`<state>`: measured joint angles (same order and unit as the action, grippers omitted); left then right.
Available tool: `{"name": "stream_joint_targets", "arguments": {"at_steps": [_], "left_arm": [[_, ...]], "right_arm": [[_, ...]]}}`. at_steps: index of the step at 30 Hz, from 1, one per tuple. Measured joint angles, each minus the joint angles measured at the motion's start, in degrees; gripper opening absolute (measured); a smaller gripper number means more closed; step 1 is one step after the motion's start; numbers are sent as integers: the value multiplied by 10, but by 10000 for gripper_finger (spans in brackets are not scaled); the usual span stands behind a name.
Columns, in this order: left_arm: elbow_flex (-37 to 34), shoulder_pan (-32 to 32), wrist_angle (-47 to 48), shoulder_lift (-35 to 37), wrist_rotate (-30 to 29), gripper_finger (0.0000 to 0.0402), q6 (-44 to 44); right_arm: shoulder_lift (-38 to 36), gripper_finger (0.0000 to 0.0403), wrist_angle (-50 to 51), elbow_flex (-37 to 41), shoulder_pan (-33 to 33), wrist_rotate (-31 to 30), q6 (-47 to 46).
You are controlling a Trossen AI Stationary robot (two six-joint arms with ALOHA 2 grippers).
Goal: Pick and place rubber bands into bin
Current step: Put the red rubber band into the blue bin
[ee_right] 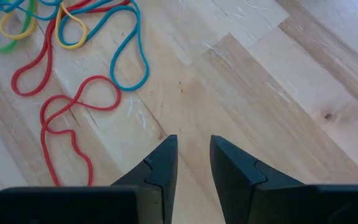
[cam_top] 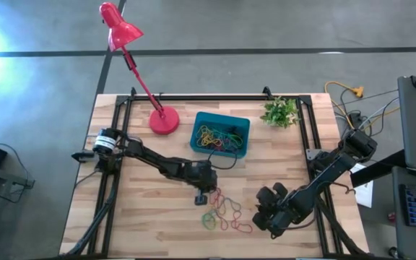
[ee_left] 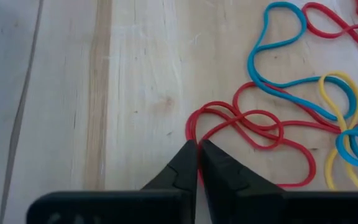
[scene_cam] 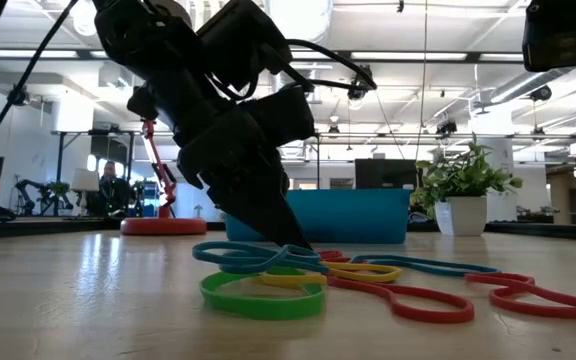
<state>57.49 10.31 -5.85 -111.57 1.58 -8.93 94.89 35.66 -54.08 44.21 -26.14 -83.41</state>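
- The left end effector [cam_top: 201, 198] is down on the wooden surface [cam_top: 136, 217], at the edge of the loose pile of rubber bands [cam_top: 226, 213] on the side nearest the bin [cam_top: 220, 135]
- Its two fingers are pinched together, and in the left wrist view a strand of a red rubber band [ee_left: 253, 127] runs between the fingertips [ee_left: 191, 152], so it is closed on that band
- The red band's loops spread out beyond the tips, lying flat on the surface and overlapping a blue band [ee_left: 278, 56] and a yellow band [ee_left: 340, 112]
- In the low view the same end effector [scene_cam: 293, 240] comes down as a dark wedge touching the pile, with a green band [scene_cam: 263, 295] lying just in front of it
- The pile lies on the surface away from the bin, apart from it; the bin already holds a tangle of coloured bands
- The right end effector [cam_top: 269, 220] hovers beside the pile, on the right side, with its fingers [ee_right: 160, 165] slightly apart and nothing between them
- Seen from the right wrist, the nearest red loops [ee_right: 67, 118] lie ahead and to one side of its tips, not touching them
- A red lamp [cam_top: 163, 120] stands just beside the bin, and a small potted plant [cam_top: 280, 112] sits near its other side
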Motion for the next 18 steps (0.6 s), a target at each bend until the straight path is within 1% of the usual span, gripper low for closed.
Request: {"name": "stream_joint_targets", "arguments": {"at_steps": [6,18], "left_arm": [[2,0,25,40,-5,0,4],[26,-2,9,146,-41,0,39]], "right_arm": [[0,84,0,0,0,0,0],[0,84,1,2,0,0,0]]}}
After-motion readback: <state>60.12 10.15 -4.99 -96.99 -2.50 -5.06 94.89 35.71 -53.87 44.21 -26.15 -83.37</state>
